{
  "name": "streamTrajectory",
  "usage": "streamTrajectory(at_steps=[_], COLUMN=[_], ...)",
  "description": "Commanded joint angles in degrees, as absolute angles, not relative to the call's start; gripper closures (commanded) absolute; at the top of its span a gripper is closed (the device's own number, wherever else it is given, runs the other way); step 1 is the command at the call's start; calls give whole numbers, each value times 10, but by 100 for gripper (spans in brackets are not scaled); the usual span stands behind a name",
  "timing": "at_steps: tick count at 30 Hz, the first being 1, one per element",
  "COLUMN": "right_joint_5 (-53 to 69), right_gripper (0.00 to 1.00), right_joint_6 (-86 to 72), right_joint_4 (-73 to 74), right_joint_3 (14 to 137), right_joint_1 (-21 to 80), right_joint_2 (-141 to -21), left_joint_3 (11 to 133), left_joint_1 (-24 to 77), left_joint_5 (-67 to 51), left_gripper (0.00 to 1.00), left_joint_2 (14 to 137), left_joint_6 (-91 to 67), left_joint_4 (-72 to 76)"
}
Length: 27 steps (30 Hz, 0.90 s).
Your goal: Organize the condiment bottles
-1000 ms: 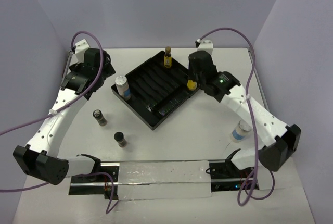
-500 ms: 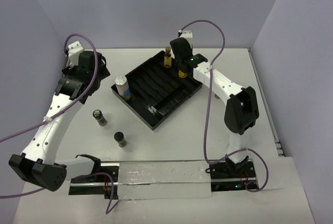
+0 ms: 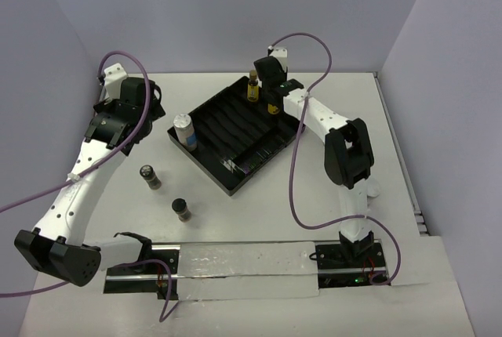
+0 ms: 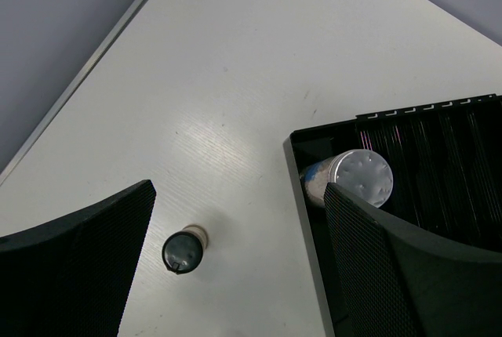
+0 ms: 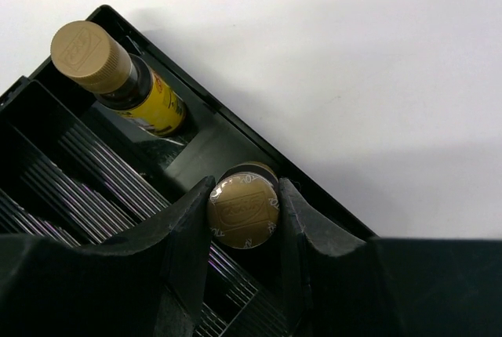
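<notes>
My right gripper (image 5: 244,205) is shut on the gold cap of an amber-yellow bottle (image 5: 243,211), held upright in the far corner of the black ridged tray (image 5: 70,172). A second amber-yellow bottle (image 5: 118,74) stands beside it in the same corner. From above, the right gripper (image 3: 273,100) sits over the held bottle (image 3: 273,108), next to the other one (image 3: 252,86). A white-lidded bottle (image 3: 184,129) stands in the tray's left corner. Two short dark bottles (image 3: 150,176) (image 3: 182,208) stand on the table. My left gripper (image 4: 239,192) is open high above one dark bottle (image 4: 183,251).
The tray (image 3: 235,133) lies diagonally at the table's middle back. In the left wrist view the white-lidded bottle (image 4: 357,179) shows by the right finger (image 4: 416,274). The table's far-left edge (image 4: 86,63) meets the wall.
The right arm swung from the tray's right side to its far corner, carrying the amber-yellow bottle beside the other one. The left arm shifted slightly.
</notes>
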<state>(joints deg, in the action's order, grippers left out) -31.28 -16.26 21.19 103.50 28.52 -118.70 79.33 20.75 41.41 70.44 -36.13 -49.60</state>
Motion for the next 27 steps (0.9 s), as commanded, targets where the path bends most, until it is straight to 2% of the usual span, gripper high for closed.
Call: streamTrajectory(at_steps=[1,4,5,6,7,10,11,14,20,24,27], right_joint_5=[-322,-310,-305,-300,-299,-300,-303,-312,-302,-288,-285], right_gripper=[91,91,86,79,68,30,13,0,0,0,0], right_joint_6=[-187,-198,-200,-201,-202,-199,-197,-192,-173,-165,-183], right_joint_4=[146,137,134,131,129,131,136,153,190,200,206], right_joint_3=[1024,1000,995,988,984,979,982,993,992,937,851], right_joint_1=[279,276,277,277,277,277,276,276,262,245,211], right_joint_2=[-1186,-1180,-1178,-1174,-1170,-1163,-1160,-1148,-1046,-959,-859], left_joint_3=[800,800,800,800,801,802,802,801,795,795,788], left_joint_1=[203,203,203,203,203,203,203,203,203,203,203], left_joint_5=[420,418,416,414,412,409,407,402,389,400,397], left_gripper=[3,3,3,3,3,3,3,3,3,3,3], left_joint_2=[706,706,706,707,708,707,707,704,701,704,702], left_joint_6=[-354,-355,-356,-357,-357,-360,-362,-365,-368,-369,-373], left_joint_4=[-491,-491,-491,-491,-492,-493,-494,-491,-484,-482,-473])
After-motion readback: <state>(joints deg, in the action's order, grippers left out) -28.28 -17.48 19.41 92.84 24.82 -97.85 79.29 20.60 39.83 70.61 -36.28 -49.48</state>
